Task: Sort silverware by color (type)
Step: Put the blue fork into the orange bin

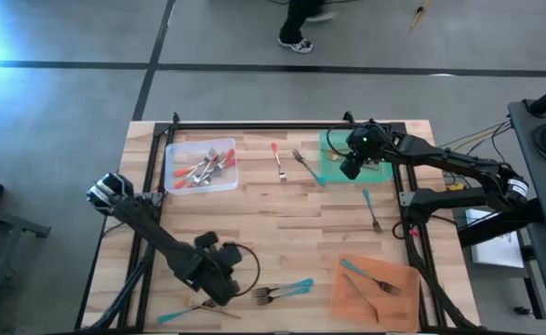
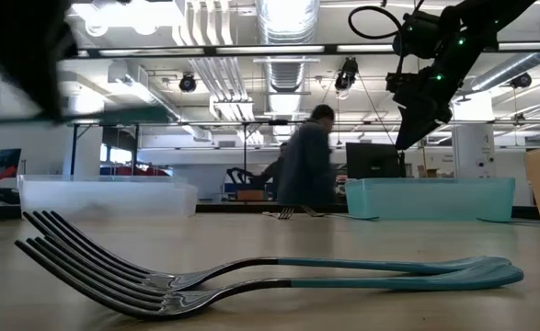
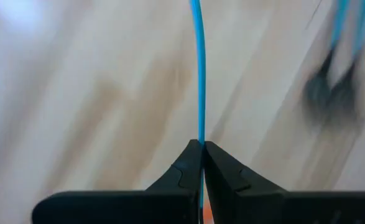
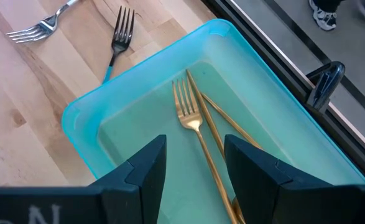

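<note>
Left gripper (image 3: 201, 149) lower left, jaws clamped on teal handle (image 3: 199, 74). Right gripper (image 4: 194, 155) upper right, jaws apart above gold fork (image 4: 191, 124) in green tray (image 4: 83, 124).

The high view is evenly lit, with a strong white-blue glare at its upper left corner on the floor (image 1: 3, 37). The wooden surface (image 1: 282, 223) is bright, and the arms throw only soft shadows on it.

In the low view, light comes from ceiling lamps (image 2: 283, 18), which burn out to white. The two forks (image 2: 251, 271) in front are sharp; the person (image 2: 306, 161) behind is blurred and dark against the bright room.

The left wrist view is heavily blurred; only the claw (image 3: 202, 149) and the thin teal handle (image 3: 199, 74) are clear.

The right wrist view is bright and sharp, with soft shine on the teal tray (image 4: 145, 81).
</note>
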